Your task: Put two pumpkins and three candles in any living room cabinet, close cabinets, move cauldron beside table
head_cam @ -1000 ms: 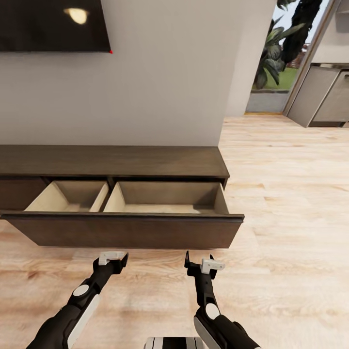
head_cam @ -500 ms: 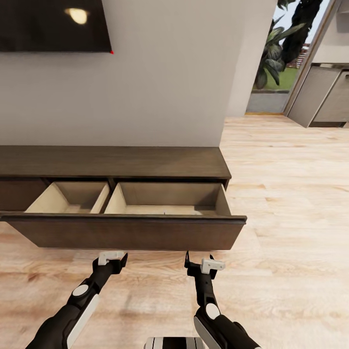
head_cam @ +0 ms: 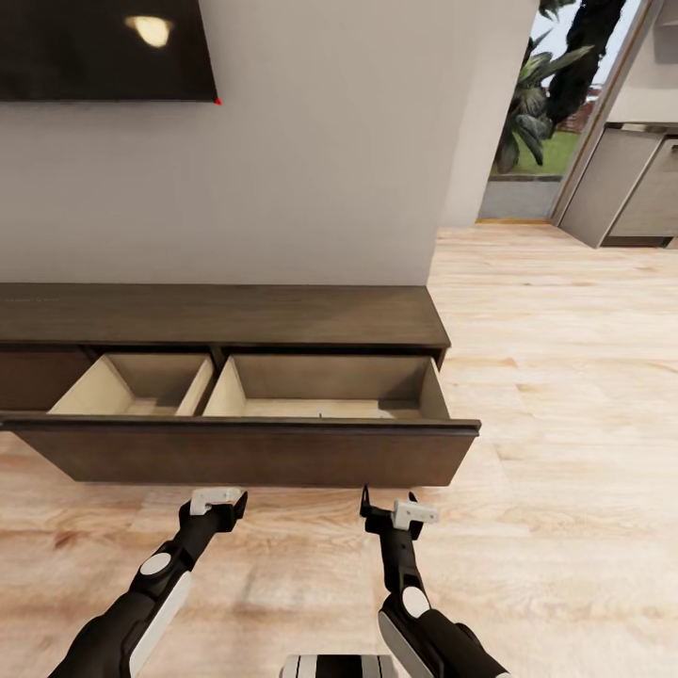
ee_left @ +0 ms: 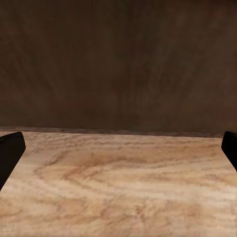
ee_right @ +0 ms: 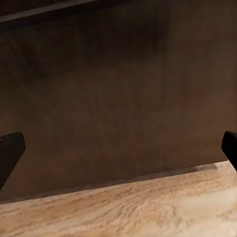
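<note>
Dark-brown wood cabinet [head_cam: 226, 315] sits against the far wall, its wide drawer [head_cam: 245, 450] pulled out toward the robot. Two pale beige compartments show, the left looks empty, a candle's wick just shows in the right. No pumpkins or cauldron in sight. Left gripper [head_cam: 218, 502] and right gripper [head_cam: 388, 508] hover low over the plank floor [head_cam: 556, 395], just near of the drawer front, not touching it. Both sets of fingers spread wide, holding nothing; wrist views show fingertips at the frame edges facing the brown front panel. Step looks like drawer readied, a candle already loaded. Next move likely calls for turning away to fetch an item, drawer left open. TV [head_cam: 104, 47] far left on the wall.
</note>
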Motion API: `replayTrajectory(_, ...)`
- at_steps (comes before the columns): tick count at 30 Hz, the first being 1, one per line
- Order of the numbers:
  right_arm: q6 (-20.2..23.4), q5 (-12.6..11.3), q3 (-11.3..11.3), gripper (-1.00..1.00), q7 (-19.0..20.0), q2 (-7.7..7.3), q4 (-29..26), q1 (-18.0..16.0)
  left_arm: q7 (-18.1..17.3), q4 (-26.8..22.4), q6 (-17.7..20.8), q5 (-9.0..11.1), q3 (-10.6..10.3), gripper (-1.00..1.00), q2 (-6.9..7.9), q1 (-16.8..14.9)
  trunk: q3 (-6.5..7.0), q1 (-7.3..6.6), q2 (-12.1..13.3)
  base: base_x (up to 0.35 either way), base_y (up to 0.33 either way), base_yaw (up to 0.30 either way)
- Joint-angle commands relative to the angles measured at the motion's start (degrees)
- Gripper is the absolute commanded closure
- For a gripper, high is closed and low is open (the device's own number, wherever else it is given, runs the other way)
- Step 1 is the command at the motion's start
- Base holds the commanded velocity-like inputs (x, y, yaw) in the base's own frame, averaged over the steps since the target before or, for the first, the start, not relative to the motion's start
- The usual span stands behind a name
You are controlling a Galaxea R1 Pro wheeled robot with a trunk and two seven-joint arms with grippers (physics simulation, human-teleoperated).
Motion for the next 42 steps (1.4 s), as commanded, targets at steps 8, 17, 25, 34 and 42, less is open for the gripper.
replayTrajectory(8, -3.32, -0.66, 0.21, -1.0, -0.35, -0.13, 0.02, -0.07, 0.35, -0.07, 0.27, 0.54, -0.23, -1.0, 0.15, -0.02, -0.04, 0.0, -0.02, 0.064, 0.048, 0.0)
replayTrajectory(17, -3.5, -0.67, 0.17, -1.0, -0.35, -0.13, 0.11, -0.07, 0.42, -0.07, 0.28, 0.55, -0.23, -1.0, 0.16, -0.02, -0.04, 0.0, -0.02, 0.062, 0.064, 0.0)
replayTrajectory(25, -3.51, -0.72, 0.17, -1.0, -0.36, -0.14, 0.11, -0.07, 0.44, -0.07, 0.28, 0.55, -0.23, -1.0, 0.16, -0.02, -0.04, 0.0, -0.02, 0.121, 0.064, 0.0)
replayTrajectory(34, -3.48, -0.73, 0.17, -1.0, -0.36, -0.22, 0.11, -0.07, 0.41, -0.07, 0.28, 0.55, -0.17, -1.0, 0.22, -0.02, -0.04, 0.0, -0.02, 0.177, 0.027, 0.0)
replayTrajectory(42, -3.47, -0.75, 0.13, -1.0, -0.36, -0.22, 0.16, -0.07, 0.4, -0.07, 0.28, 0.55, -0.15, -1.0, 0.34, -0.02, -0.04, 0.0, -0.02, 0.083, 0.024, 0.0)
